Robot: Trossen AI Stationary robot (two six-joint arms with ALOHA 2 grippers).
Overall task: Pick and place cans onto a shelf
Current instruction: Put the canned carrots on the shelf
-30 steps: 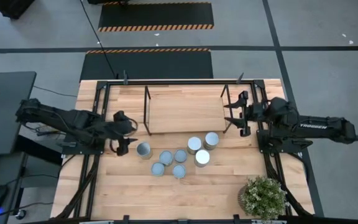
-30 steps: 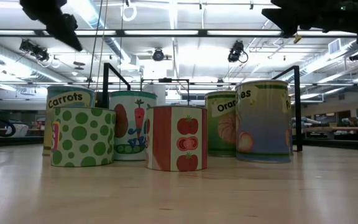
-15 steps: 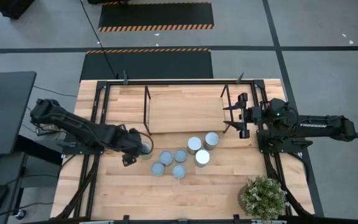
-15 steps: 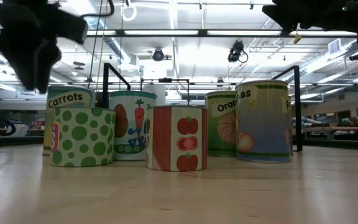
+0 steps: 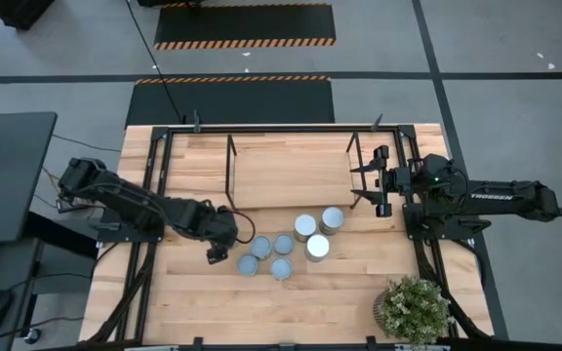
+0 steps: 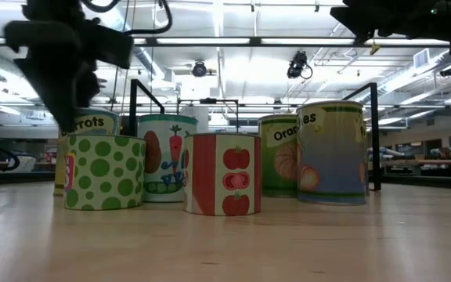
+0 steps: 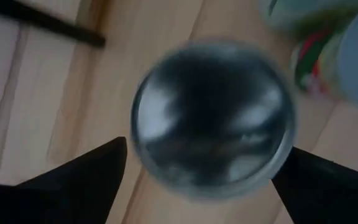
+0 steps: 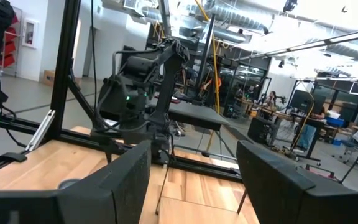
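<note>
the left gripper (image 5: 224, 240) hangs spread over the leftmost can (image 7: 213, 118) of the cluster in front of the shelf (image 5: 291, 172), its dark fingers (image 7: 73, 180) flanking the shiny lid without touching it. this looks like the approach to a first pick; next it likely needs to drop and close on the can. from above the arm hides that can. the right gripper (image 5: 377, 181) waits, parted and empty, by the shelf's right posts.

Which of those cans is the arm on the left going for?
The leftmost can, labelled Carrots: the left gripper hovers right over it, fingers open on either side. The other seven stand clear of either arm.
</note>
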